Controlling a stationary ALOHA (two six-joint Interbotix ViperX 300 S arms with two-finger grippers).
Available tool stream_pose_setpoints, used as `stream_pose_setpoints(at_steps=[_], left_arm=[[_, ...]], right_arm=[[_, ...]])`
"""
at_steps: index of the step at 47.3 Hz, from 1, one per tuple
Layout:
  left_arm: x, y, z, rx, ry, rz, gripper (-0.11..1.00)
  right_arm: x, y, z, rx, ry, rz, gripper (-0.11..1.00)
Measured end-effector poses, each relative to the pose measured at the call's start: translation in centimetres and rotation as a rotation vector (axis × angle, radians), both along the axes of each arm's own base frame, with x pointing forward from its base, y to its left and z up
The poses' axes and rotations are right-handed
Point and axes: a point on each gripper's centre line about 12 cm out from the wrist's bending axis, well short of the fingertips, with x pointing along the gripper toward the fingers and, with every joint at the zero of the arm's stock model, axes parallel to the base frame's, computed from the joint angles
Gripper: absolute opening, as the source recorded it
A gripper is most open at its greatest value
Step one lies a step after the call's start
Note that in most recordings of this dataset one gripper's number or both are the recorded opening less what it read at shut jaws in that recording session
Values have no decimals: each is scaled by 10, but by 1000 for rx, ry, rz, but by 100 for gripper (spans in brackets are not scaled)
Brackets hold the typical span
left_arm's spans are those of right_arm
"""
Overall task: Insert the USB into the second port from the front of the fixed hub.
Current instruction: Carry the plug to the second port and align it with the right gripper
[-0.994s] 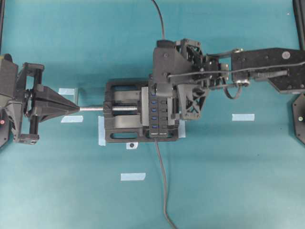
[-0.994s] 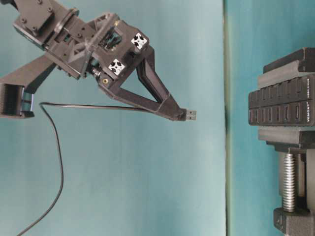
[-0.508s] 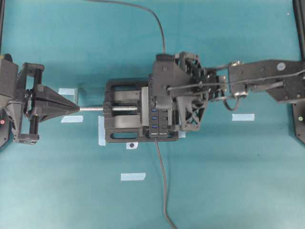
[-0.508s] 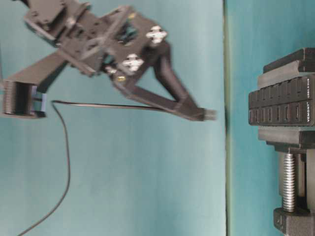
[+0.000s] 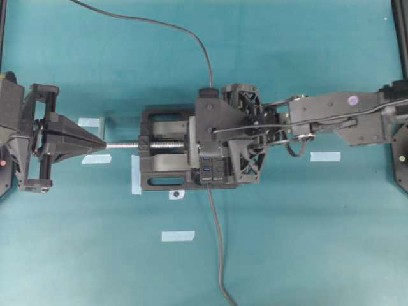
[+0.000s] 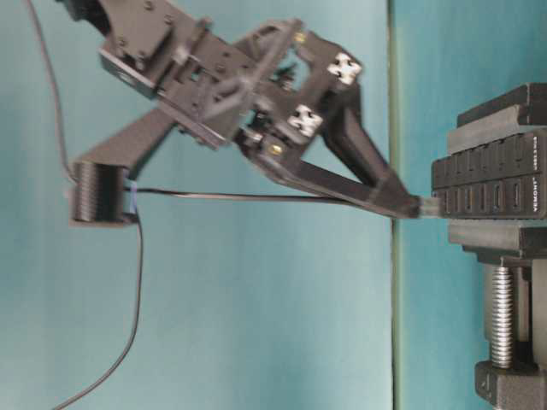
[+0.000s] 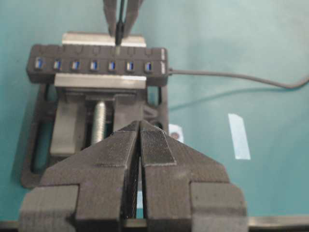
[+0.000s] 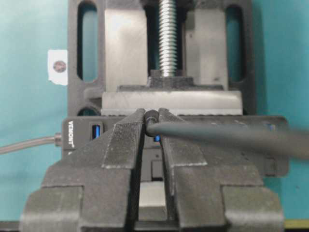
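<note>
overhead: straight down | table-level: side-on, close | wrists: facing each other across fixed hub [image 7: 96, 65]

A robotics lab bench; a bare teal work surface [image 5: 306, 242] carries a black vise [image 5: 162, 156] at its middle, pale tape markers [image 5: 178, 236] stuck around it; black arm mounts stand at its left and right edges.

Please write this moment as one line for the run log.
right gripper: shut on USB | USB: at fixed hub face, insertion unconfirmed | left gripper: shut, empty
</note>
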Motion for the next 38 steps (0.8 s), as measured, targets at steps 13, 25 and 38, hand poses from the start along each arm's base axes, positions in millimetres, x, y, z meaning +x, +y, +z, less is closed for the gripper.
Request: stream_pose_setpoints(at_steps=[13,25,38], left_arm=[[0,0,-1,1,2,-1,0],[0,0,-1,1,2,-1,0],[0,0,0,1,2,-1,0]], right_arm=[[1,2,-11,7,25,1,6],[-1,5,-18,18,41,0,6],[-1,7,-19,23,45,1,6]])
